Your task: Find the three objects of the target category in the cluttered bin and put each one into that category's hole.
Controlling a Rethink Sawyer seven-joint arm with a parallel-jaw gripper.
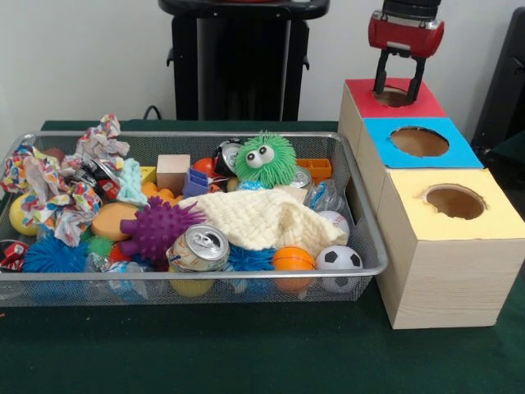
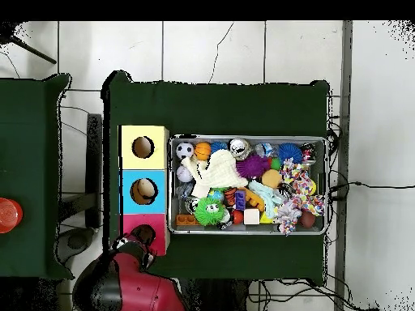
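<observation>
Front view: gripper (image 1: 399, 89) open, empty over red hole (image 1: 393, 96); lift clear before returning to bin (image 1: 361, 215).

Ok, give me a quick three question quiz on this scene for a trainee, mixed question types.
1. True or false: the red and black end effector hangs over the red-topped box hole.
2. Which box is farthest from the robot: A the blue-topped box, B the yellow-topped wooden box?
3. Fill in: the green fuzzy toy with googly eyes lies inside the silver wire mesh ____.

Key: 1 true; 2 B; 3 bin.
</observation>
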